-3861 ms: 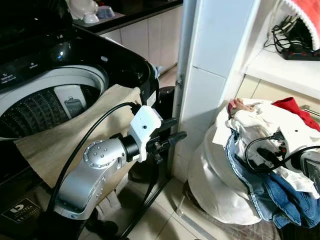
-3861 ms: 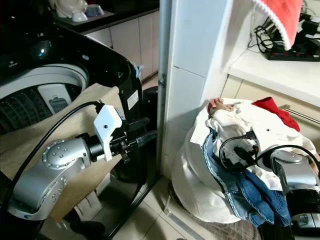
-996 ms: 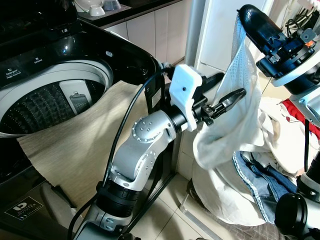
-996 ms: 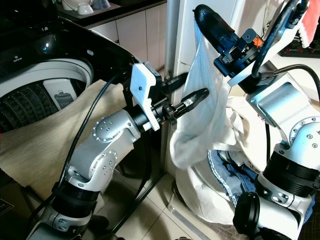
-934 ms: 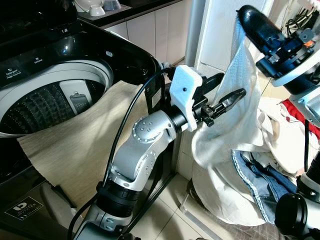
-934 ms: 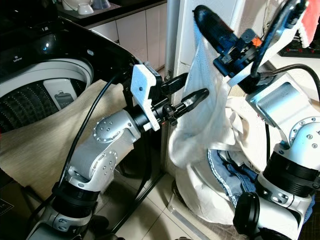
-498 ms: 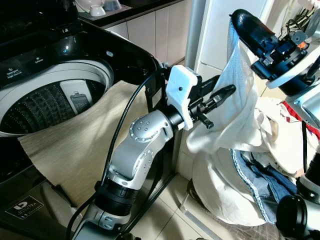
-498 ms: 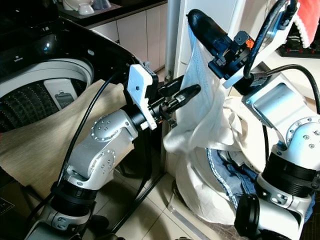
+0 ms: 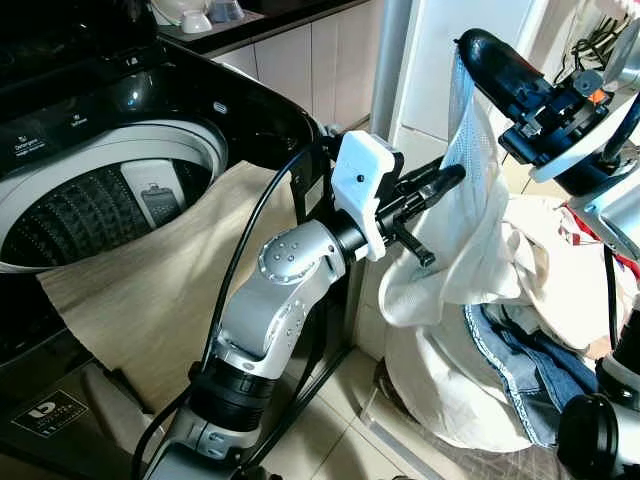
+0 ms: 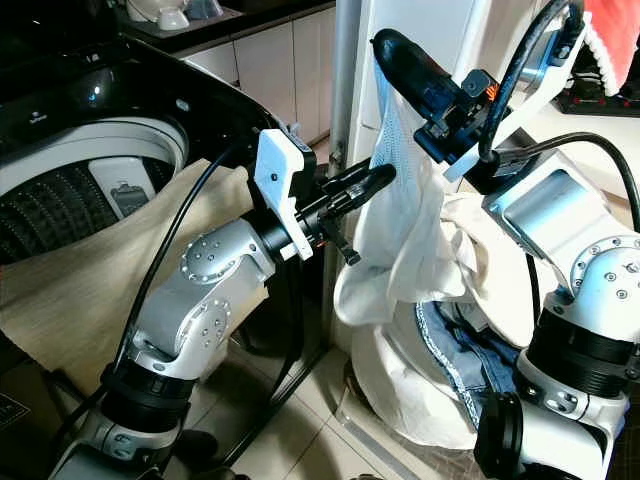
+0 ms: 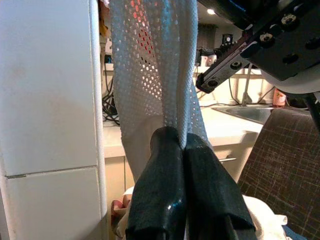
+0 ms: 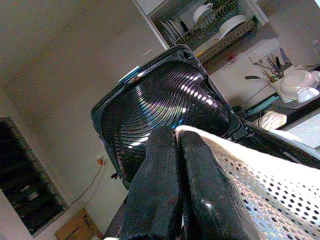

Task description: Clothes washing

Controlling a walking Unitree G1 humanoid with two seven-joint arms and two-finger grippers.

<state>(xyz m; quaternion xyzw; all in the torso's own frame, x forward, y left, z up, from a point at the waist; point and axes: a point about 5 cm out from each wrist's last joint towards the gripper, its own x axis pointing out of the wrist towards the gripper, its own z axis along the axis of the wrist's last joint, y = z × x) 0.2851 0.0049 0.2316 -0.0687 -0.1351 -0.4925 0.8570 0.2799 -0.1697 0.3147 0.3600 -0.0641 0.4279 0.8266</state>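
A white mesh garment is hanging above the heaped laundry basket, beside the open washing machine. The right gripper is pinching its top edge, fingers closed; the left gripper is clamping the mesh lower down, fingers also closed together.

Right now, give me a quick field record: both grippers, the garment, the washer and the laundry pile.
left gripper: shut on the white mesh garment, mid-height
right gripper: shut on garment's top edge, raised high
garment: hanging between both grippers, above the laundry pile
washer: lid open, drum visible, to the left
beige cloth: draped over washer's front rim
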